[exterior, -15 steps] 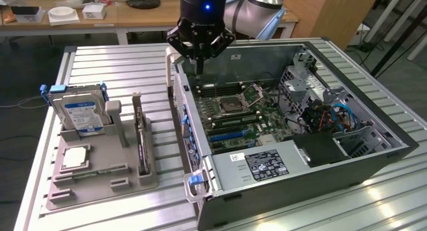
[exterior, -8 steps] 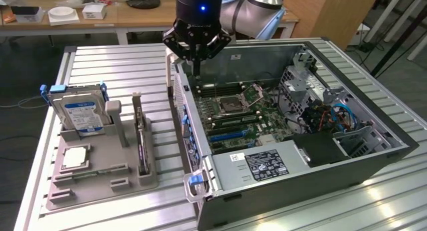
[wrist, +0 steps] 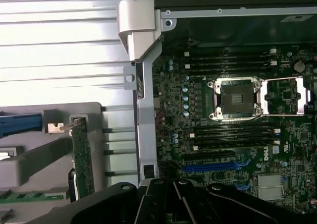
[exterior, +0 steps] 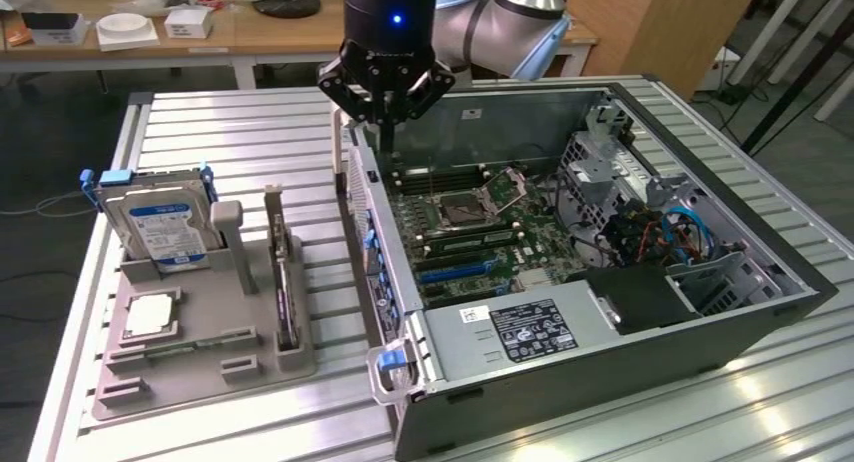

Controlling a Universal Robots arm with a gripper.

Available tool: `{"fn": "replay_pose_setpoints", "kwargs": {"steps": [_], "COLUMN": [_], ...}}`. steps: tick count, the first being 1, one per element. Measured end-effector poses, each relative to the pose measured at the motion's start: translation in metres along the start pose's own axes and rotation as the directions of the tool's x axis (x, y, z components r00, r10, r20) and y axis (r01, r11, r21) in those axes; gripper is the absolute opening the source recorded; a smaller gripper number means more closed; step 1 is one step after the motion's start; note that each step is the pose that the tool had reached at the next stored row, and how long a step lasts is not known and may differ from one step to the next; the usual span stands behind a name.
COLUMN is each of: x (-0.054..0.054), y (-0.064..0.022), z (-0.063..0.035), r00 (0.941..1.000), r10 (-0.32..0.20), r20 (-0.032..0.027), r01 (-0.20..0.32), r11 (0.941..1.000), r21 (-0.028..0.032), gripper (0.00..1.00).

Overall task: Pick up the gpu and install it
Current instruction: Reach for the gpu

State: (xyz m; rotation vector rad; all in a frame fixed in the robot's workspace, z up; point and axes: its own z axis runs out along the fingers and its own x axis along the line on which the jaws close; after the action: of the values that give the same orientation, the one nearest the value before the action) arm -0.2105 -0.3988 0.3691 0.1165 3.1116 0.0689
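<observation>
Ext view: fingers are shut tight with nothing between them. They hang just above the top edge of the open PC case, at the wall that faces the tray. The gpu stands on edge in the gray holder tray on the ribbed tabletop. It's on the ext view's left of the case, well apart from the fingers. Same tray holds a hard drive, upright w/ a blue-white label, and a small silver chip lying flat near it. The mobo sits exposed inside the case.

Wrist view: fingers are closed and empty. I see the gpu edge-on as a green strip in the tray. The case wall runs between it and the mobo, which carries the CPU socket and a blue slot.
</observation>
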Motion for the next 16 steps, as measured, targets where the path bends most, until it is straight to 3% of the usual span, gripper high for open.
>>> {"fn": "replay_pose_setpoints", "kwargs": {"steps": [16], "x": [0.015], "y": [-0.0013], "z": [0.004], "r00": [1.0], "r10": [0.0], "r20": [0.0], "r01": [0.0], "r11": [1.0], "r21": [0.0], "gripper": [0.11]}}
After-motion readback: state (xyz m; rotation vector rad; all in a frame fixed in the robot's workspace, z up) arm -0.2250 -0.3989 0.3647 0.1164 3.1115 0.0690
